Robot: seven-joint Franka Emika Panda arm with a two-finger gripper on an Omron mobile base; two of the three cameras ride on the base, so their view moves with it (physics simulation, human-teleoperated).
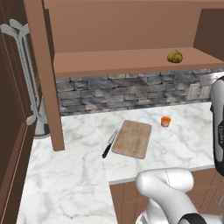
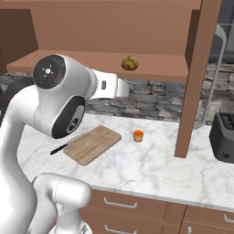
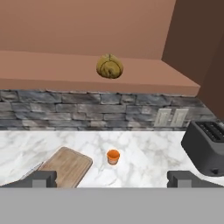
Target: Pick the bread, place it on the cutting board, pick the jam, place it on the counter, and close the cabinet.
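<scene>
1. Left base view: the bread (image 1: 175, 56) sits on the bottom shelf of the open cabinet (image 1: 122, 61), toward its right end. Below it, the jam (image 1: 165, 121) stands on the marble worktop (image 1: 74, 166), just right of the cutting board (image 1: 132, 138). A black-handled knife (image 1: 110, 144) lies along the board's left edge.
2. Right base view: the bread (image 2: 130, 63) rests on the cabinet shelf. The jam (image 2: 138, 135) stands right of the board (image 2: 92, 144), apart from it. A dark toaster (image 2: 222, 137) sits at far right.
3. Hand view: the pincer (image 3: 111, 178) stands wide open with nothing between its tips, well back from the bread (image 3: 109, 66) and the jam (image 3: 113, 156).
</scene>
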